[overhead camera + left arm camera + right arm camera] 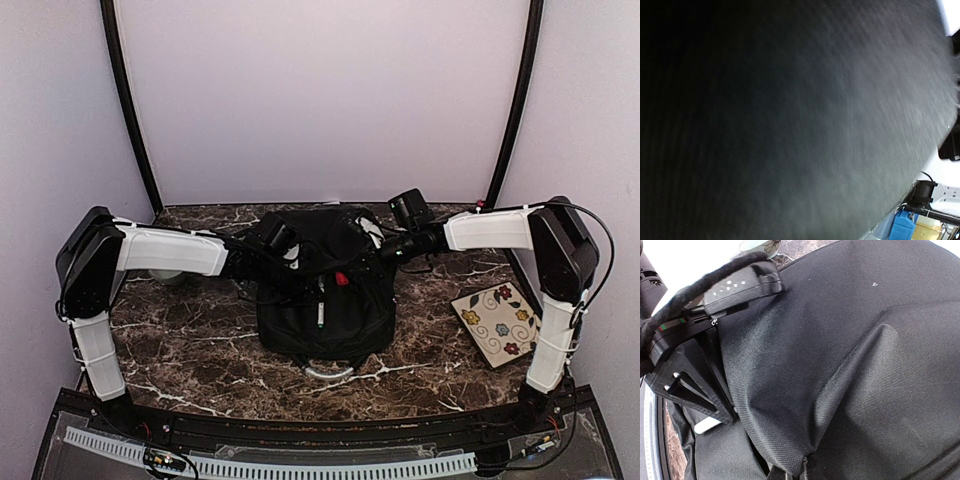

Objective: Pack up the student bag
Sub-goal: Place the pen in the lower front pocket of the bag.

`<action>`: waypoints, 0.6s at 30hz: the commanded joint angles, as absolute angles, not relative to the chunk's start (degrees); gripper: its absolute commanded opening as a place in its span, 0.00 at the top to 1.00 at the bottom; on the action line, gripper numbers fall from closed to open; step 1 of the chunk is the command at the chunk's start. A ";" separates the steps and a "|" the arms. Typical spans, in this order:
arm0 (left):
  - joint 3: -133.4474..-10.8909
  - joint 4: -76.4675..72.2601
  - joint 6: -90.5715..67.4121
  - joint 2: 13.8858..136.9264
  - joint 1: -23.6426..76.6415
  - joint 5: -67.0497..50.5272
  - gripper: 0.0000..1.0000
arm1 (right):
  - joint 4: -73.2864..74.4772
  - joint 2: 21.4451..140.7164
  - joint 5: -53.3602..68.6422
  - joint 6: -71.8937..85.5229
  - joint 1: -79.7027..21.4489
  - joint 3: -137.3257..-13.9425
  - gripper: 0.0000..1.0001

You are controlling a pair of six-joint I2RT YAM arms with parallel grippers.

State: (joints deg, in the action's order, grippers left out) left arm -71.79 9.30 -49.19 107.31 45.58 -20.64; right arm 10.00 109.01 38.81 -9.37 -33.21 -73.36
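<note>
The student bag (322,300) is a large black backpack lying in the middle of the marble table, top end toward the front edge. A pen (320,306) and a small red item (341,278) show inside it. My left gripper (291,256) reaches into the bag from the left; black fabric (790,120) fills the left wrist view and hides its fingers. My right gripper (377,254) reaches in from the right. In the right wrist view a fold of the bag's fabric (805,390) gathers to a pinched point at the bottom edge.
A white fabric pouch with flower print (497,322) lies flat at the right of the table. A pale round object (172,274) sits under the left arm. A light curved piece (330,372) pokes out below the bag. The left arm's black wrist (695,365) shows in the right wrist view.
</note>
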 commanded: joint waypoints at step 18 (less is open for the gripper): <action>-65.37 -14.31 -65.22 102.06 43.77 -1.21 1.00 | 9.32 105.59 42.67 -9.82 -34.49 -74.11 0.98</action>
State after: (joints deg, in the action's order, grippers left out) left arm -68.25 -2.68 -62.13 105.93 45.17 -8.84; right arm 9.28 108.84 39.05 -9.56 -33.34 -73.38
